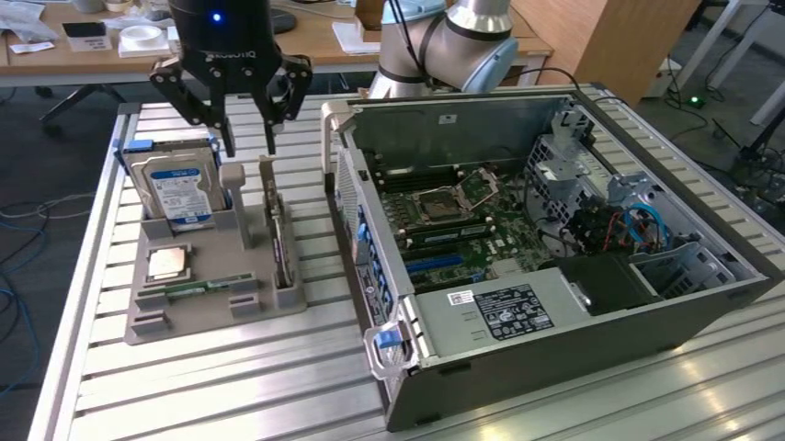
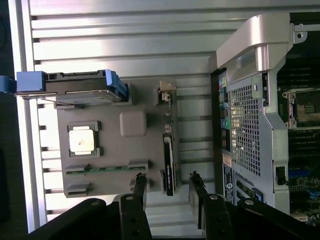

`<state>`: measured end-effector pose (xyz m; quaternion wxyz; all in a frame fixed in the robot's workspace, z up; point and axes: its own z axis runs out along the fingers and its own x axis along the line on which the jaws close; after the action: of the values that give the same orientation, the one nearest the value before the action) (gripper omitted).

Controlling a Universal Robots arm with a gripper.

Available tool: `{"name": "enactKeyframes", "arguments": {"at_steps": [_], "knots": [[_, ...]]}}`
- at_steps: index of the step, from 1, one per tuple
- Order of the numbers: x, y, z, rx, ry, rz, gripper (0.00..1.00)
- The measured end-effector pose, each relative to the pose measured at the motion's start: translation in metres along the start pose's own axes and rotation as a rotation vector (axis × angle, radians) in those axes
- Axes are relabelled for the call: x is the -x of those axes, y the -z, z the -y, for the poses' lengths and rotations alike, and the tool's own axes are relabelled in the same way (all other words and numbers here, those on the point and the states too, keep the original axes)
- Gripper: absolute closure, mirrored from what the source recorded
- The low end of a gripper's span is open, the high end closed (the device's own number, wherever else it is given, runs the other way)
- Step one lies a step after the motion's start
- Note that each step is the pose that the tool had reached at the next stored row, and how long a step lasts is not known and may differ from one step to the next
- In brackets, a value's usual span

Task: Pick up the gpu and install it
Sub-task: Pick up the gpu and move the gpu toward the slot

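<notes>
The gpu [image 1: 281,234] stands on its edge in a slot of the grey holder tray [image 1: 233,266], to the exterior view's left of the open computer case [image 1: 491,317]. In the wrist view the gpu [image 2: 169,155] appears edge-on as a thin dark strip with its silver bracket at one end. My gripper [image 1: 246,147] hangs above the gpu, open and holding nothing. In the wrist view my gripper [image 2: 167,176] has its two fingertips [image 2: 141,177] on either side of the card's near end, still above it.
A silver hard drive [image 1: 179,184] with blue rails stands in the tray beside the gpu. A processor chip [image 1: 168,264] and a green RAM stick [image 1: 197,288] lie in the tray. Inside the case, the motherboard [image 1: 448,220] lies exposed with blue slots [image 1: 436,265].
</notes>
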<state>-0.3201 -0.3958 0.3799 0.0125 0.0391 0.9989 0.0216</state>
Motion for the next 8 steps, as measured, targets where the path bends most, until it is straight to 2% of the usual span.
{"name": "enactKeyframes", "arguments": {"at_steps": [8], "knots": [[0.000, -0.0144, -0.0002, 0.0000, 0.000, 0.0000, 0.53]]}}
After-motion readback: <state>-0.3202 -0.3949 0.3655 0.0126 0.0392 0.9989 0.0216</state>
